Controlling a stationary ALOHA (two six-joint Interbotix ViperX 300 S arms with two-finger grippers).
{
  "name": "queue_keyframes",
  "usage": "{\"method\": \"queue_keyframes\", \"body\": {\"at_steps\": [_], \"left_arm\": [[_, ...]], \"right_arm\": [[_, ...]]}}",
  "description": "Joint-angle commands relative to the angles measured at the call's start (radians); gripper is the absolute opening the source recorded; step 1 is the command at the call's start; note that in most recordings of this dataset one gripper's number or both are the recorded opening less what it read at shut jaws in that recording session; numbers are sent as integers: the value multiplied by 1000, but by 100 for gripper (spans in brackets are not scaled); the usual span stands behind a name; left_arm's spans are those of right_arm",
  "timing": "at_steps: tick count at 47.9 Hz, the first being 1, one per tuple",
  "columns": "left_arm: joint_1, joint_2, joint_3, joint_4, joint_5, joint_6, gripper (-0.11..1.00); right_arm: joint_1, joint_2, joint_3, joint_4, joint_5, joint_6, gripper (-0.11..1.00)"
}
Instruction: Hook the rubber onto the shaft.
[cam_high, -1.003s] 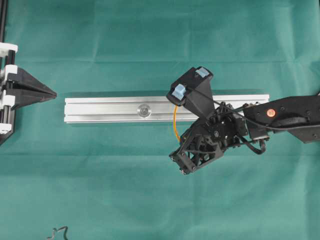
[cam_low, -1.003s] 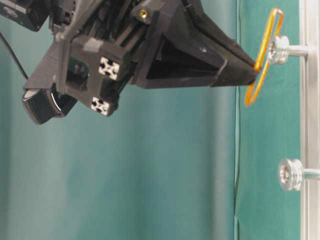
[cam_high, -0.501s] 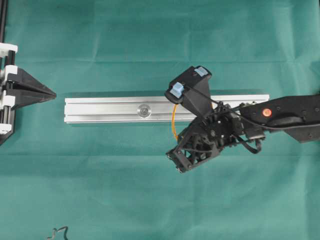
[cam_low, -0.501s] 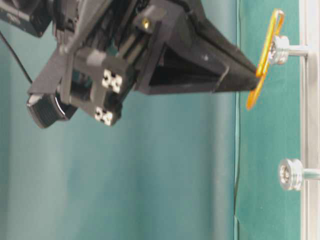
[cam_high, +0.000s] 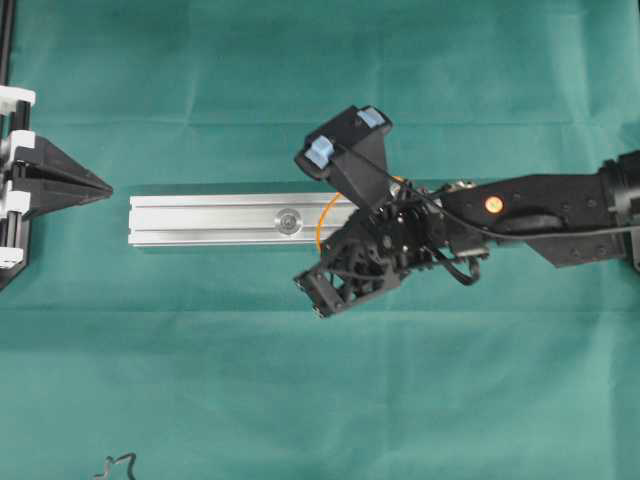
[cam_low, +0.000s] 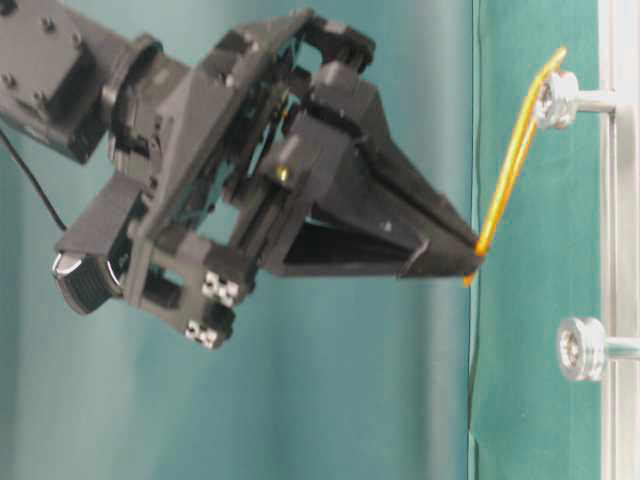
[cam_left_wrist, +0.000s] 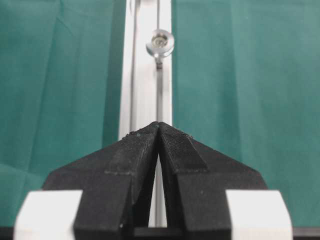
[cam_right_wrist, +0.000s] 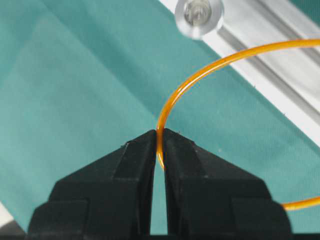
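The rubber (cam_right_wrist: 210, 62), a thin orange band, is pinched between the tips of my right gripper (cam_right_wrist: 160, 134), which is shut on it. At table level the rubber (cam_low: 512, 165) runs in a slack loop from the upper shaft (cam_low: 556, 100) down to the right gripper (cam_low: 472, 264). The lower shaft (cam_low: 580, 348) is bare and lies beyond the tips. From overhead a short arc of rubber (cam_high: 321, 215) shows over the rail, right of the bare shaft (cam_high: 289, 221). My left gripper (cam_high: 108, 187) rests shut and empty at the rail's left end, facing that shaft (cam_left_wrist: 160, 42).
The aluminium rail (cam_high: 200, 220) lies across the middle of the green cloth. A small dark squiggle of wire (cam_high: 113, 465) sits at the bottom left. A black frame (cam_high: 6, 60) runs along the left edge.
My right gripper has moved left along the rail toward the bare shaft, with the rubber still a slack loop. The left gripper has not moved.
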Motion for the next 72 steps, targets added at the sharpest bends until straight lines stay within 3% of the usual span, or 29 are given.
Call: {"method": "queue_keyframes", "body": {"at_steps": [1,23,35,72], "left_arm": [[0,5,-25,3,-5,0,2],[0,5,-25,3,-5,0,2],[0,5,-25,3,-5,0,2],[2,5,-25,2,-5,0,2]], "right_arm": [[-11,-6,-37,-8,-6,2,8],[-52,23,-67,-25,-12,5,8],[-78,29,-77,-20,-35,40,8],[-92,106,-144,-17,-35,41,8]]}}
